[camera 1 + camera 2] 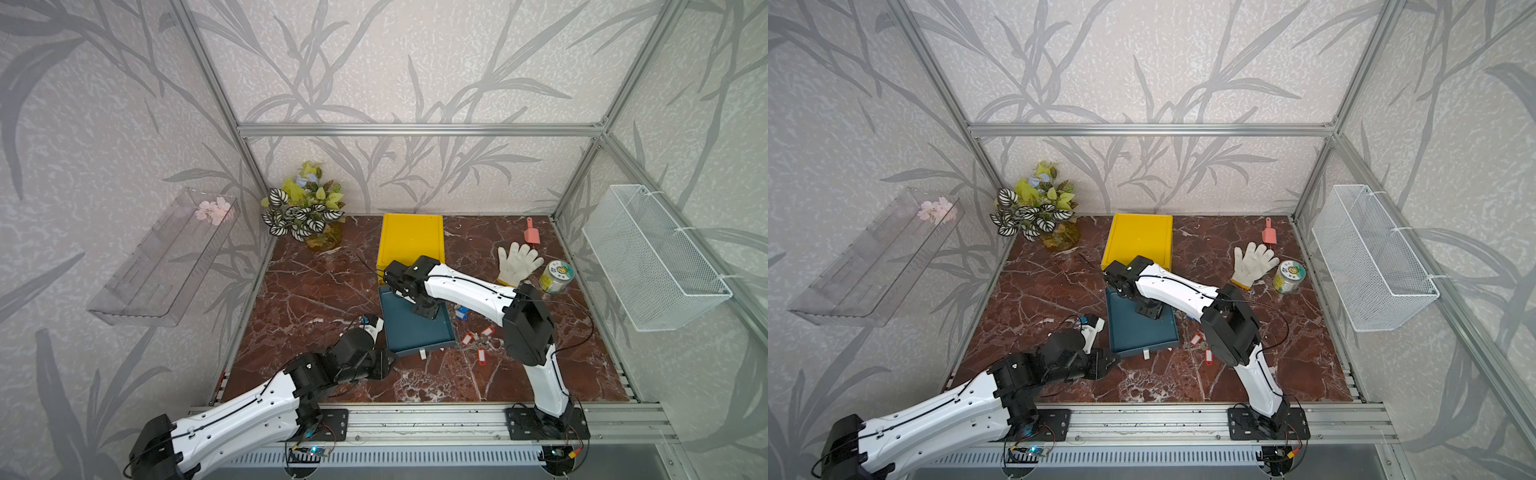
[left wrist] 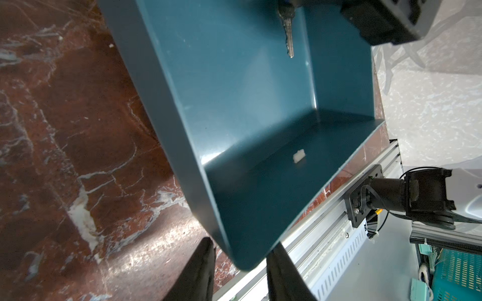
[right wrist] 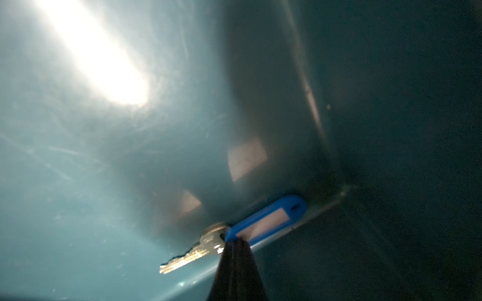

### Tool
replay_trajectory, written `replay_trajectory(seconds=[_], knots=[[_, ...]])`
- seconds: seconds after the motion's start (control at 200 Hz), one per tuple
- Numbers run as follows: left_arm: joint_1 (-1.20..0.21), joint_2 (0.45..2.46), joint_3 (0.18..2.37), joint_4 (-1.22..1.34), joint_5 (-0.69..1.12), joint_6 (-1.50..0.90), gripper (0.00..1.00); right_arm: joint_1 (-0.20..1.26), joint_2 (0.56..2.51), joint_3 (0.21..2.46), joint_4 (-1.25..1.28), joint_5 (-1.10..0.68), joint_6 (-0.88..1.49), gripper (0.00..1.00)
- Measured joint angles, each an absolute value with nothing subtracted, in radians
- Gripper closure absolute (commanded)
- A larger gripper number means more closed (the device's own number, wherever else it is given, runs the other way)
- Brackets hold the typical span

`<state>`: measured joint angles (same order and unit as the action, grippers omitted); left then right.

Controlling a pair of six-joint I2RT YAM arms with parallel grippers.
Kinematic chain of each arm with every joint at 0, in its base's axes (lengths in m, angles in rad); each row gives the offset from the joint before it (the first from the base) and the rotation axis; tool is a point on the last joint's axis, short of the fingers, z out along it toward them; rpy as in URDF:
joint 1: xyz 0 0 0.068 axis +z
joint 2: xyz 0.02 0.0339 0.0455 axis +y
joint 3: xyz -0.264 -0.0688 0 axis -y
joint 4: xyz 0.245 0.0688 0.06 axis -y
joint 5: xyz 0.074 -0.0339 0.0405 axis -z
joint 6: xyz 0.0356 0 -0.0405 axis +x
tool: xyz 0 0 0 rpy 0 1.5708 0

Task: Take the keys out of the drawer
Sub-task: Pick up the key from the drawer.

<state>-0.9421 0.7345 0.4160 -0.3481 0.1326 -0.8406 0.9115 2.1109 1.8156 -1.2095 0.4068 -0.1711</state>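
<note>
The teal drawer [image 1: 415, 332] [image 1: 1142, 332] stands pulled out in front of its yellow cabinet. Inside it my right gripper [image 1: 424, 311] [image 3: 236, 241] is shut on a blue key tag [image 3: 266, 220]; its silver key [image 3: 193, 254] [image 2: 288, 34] hangs just above the drawer floor [image 3: 78, 182]. More keys lie on the marble right of the drawer: red-tagged ones [image 1: 467, 338] [image 1: 1208, 356] and blue-tagged ones [image 1: 460, 312]. My left gripper [image 1: 390, 360] [image 2: 242, 243] is open, its fingers either side of the drawer's front left corner [image 2: 245, 260].
A yellow cabinet [image 1: 410, 241] stands behind the drawer, a potted plant [image 1: 305, 216] at the back left. A white glove [image 1: 517, 262], pink scoop [image 1: 531, 236] and jar [image 1: 556, 277] lie at the back right. A wire basket [image 1: 656, 257] and clear shelf [image 1: 166, 257] hang on the side walls.
</note>
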Motion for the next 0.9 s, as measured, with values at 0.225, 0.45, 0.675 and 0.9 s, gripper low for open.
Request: replay_trajectory(seconds=[0.225, 0.45, 0.675, 0.9], knots=[[-0.943, 0.744, 0.408, -0.332, 0.110, -0.838, 0.64, 0.912, 2.111, 1.816, -1.209, 0.398, -0.158, 1.00], [-0.945, 0.680, 0.380, -0.330, 0.037, -0.842, 0.63, 0.912, 2.111, 1.816, -1.207, 0.392, -0.146, 1.00], [-0.944, 0.642, 0.369, -0.336, -0.027, -0.841, 0.62, 0.911, 2.111, 1.816, -1.204, 0.386, -0.139, 1.00], [-0.942, 0.643, 0.369, -0.340, -0.067, -0.833, 0.62, 0.912, 2.109, 1.814, -1.193, 0.384, -0.127, 1.00]])
